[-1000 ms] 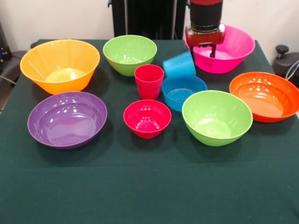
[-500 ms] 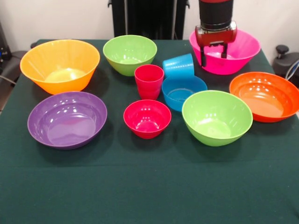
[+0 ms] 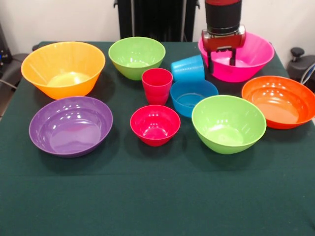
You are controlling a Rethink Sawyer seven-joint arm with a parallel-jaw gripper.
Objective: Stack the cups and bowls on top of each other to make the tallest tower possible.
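The sky-blue cup [image 3: 188, 69] lies tilted on its side, touching the back rim of the small blue bowl [image 3: 193, 97]. The red cup [image 3: 157, 85] stands upright just left of them. The small red bowl [image 3: 155, 124] sits in front of it. My gripper [image 3: 221, 60] is open and empty. It hangs over the left rim of the pink bowl [image 3: 251, 54], just right of the sky-blue cup. Lime green bowls sit at the back [image 3: 137, 56] and front right [image 3: 228, 123]. Nothing is stacked.
The yellow-orange bowl [image 3: 63, 68] and the purple bowl [image 3: 71, 125] stand at the left. The orange bowl [image 3: 279, 101] stands at the right edge. The green table cloth [image 3: 157, 196] stretches across the front.
My gripper swung right, then came back a little left and lower. The pink bowl has shifted slightly to the right. The cups stay where they were.
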